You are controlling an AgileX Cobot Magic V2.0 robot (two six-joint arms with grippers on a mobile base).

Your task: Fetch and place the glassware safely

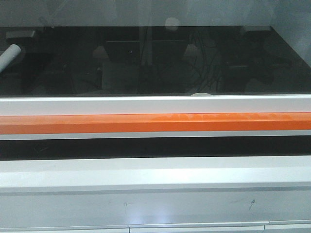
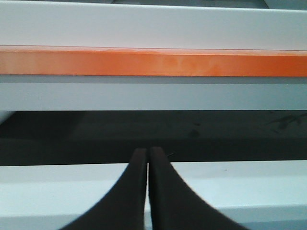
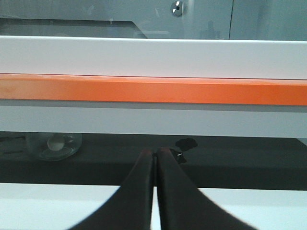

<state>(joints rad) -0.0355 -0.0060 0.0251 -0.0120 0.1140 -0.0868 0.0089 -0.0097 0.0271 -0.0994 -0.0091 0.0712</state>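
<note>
We judge the fetch has not begun. Both arms face the cabinet point(image 1: 155, 204), each aimed at the dark slot point(image 1: 155, 145) under the orange bar point(image 1: 155, 123), probably because that slot is the only open way in. The left gripper point(image 2: 147, 151) has its jaws pressed together on nothing, and so does the right gripper point(image 3: 156, 152). Kept together they make a slim wedge, which would suit passing under the bar. They must part before any grasp.

Only the right wrist view shows the jar point(image 3: 53, 146). It stands on the dark table point(image 3: 230, 165) inside the slot, at the left of that view, apart from the gripper, its top cut off by the white rail point(image 3: 153, 120). The left wrist view shows the same slot but no jar. The front view looks through the glass pane point(image 1: 155, 58), which is mostly reflections. A pale sliver point(image 1: 201, 93) at its lower edge may be the lid; we cannot tell. Neither gripper appears there.
</note>
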